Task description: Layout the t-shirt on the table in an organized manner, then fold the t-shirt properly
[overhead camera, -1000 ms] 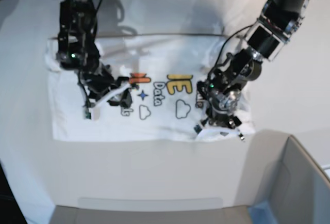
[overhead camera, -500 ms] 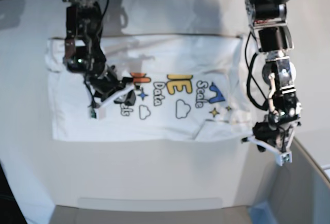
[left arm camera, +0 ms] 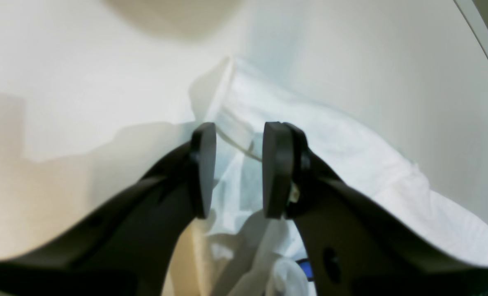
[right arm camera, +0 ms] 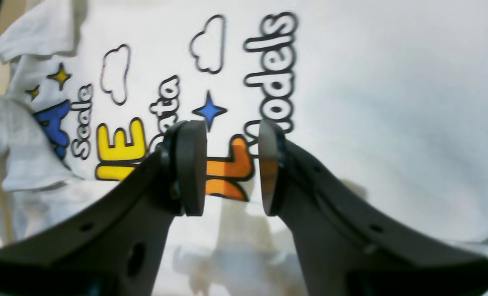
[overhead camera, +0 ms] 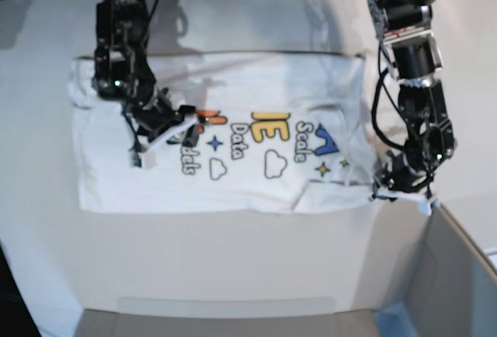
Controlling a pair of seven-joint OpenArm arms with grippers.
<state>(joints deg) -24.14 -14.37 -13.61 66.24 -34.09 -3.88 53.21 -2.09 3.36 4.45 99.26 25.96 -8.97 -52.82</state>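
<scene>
Left wrist view: the left gripper (left arm camera: 239, 170), two black curved fingers with flat pads, stands with a narrow gap between the pads and nothing clamped in it. Beyond the gap lies a rumpled corner of the white cloth t-shirt with a colourful printed graphic (left arm camera: 350, 164), a hem seam showing between the pads. The cloth rests on the large smooth white table (left arm camera: 83, 82), whose curved edge runs down the upper right. A scrap of blue print shows at the bottom.

Right wrist view: the right gripper (right arm camera: 232, 166), of the same black build, is parted by a moderate gap and grips nothing. It hangs above the printed chest of the t-shirt (right arm camera: 392, 102); orange letters show between the pads, with a blue star, yellow letters, outlined clouds and black-edged words around them. A fold of cloth bunches at the left.

Base view: the t-shirt (overhead camera: 256, 88) lies spread, graphic up, across the middle of the table (overhead camera: 233, 259). The right gripper (overhead camera: 167, 131) is over the shirt's left part, beside the orange letters. The left gripper (overhead camera: 400, 188) is at the shirt's lower right corner, next to a grey box-like corner piece (overhead camera: 450, 275).
</scene>
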